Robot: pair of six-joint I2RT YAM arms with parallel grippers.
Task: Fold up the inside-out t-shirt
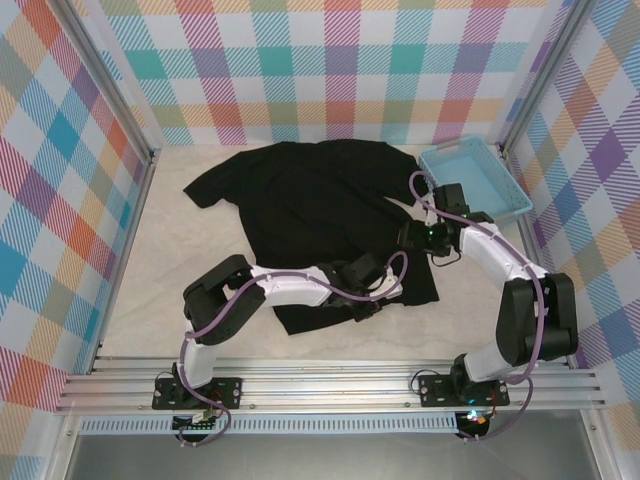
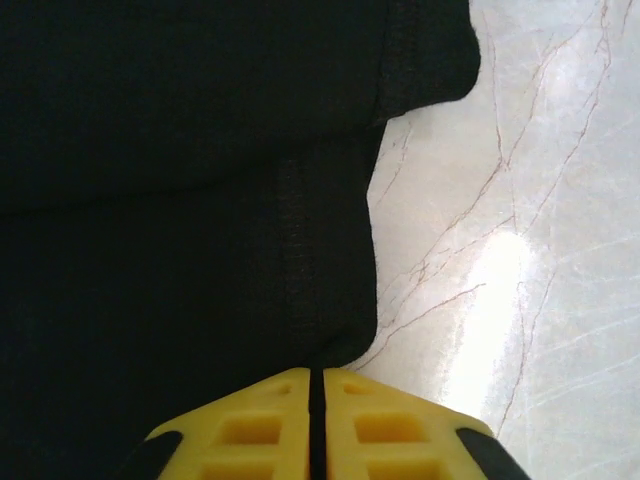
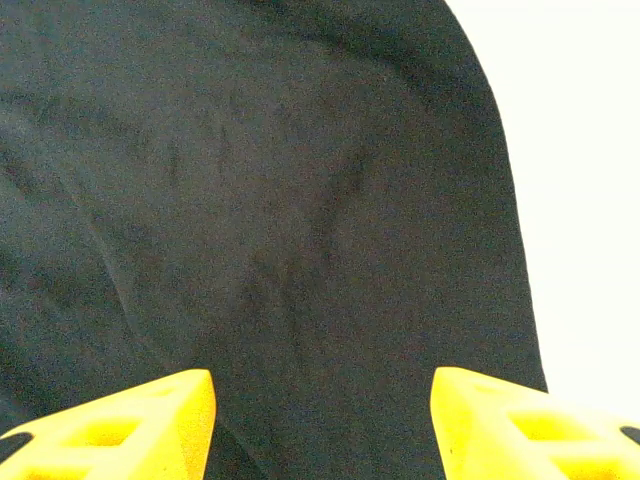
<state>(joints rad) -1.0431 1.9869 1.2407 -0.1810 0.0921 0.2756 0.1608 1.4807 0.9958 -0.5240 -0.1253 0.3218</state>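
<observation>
A black t-shirt [image 1: 310, 200] lies spread on the table [image 1: 150, 270], a blue tray [image 1: 478, 182] just beside it.

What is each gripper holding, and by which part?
The left gripper is pinched shut on the t-shirt at its near edge, by a stitched seam. The right gripper stands open above the cloth, holding nothing.

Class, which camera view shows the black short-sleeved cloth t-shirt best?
The top external view: the black short-sleeved cloth t-shirt shows nearly whole, sleeve included. The left wrist view gives a seam and an edge close up; the right wrist view, plain cloth and one edge.
</observation>
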